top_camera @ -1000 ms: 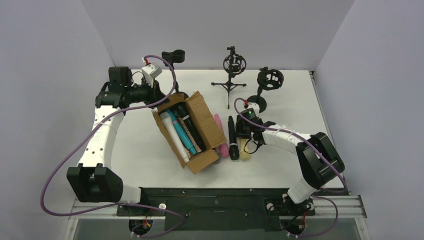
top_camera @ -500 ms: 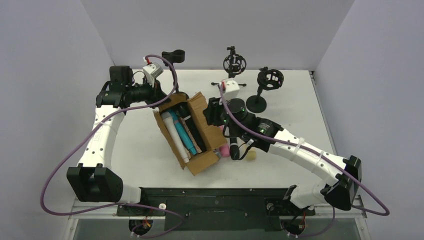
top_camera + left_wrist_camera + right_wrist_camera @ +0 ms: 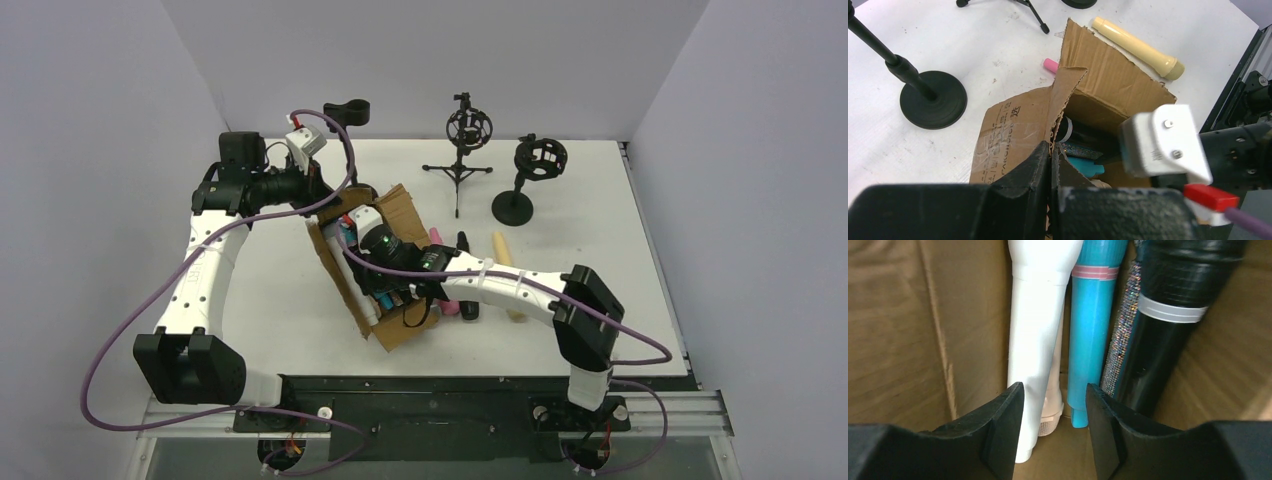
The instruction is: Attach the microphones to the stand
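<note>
The brown cardboard box (image 3: 410, 240) lies open on the table with several microphones in it. My left gripper (image 3: 322, 200) is shut on the box's top flap (image 3: 1020, 120), with the jaws pinched on the cardboard edge (image 3: 1052, 150). My right gripper (image 3: 390, 290) is open and empty inside the box (image 3: 898, 340). Its fingers (image 3: 1013, 410) straddle the ends of a white microphone (image 3: 1040, 315) and a teal microphone (image 3: 1093, 330), beside a glittery one (image 3: 1123, 340) and a black one (image 3: 1163, 335). Pink (image 3: 437, 238), black (image 3: 463, 243) and cream-yellow (image 3: 507, 275) microphones lie on the table right of the box.
A tripod stand with a shock mount (image 3: 468, 125) and a round-base stand (image 3: 512, 207) with a mount stand at the back. A third stand's clip (image 3: 347, 112) is at the back left, and its round base (image 3: 933, 97) sits near the box.
My right arm has swung left from the loose microphones on the table into the open box. The cream-yellow microphone is uncovered. The left arm has not moved.
</note>
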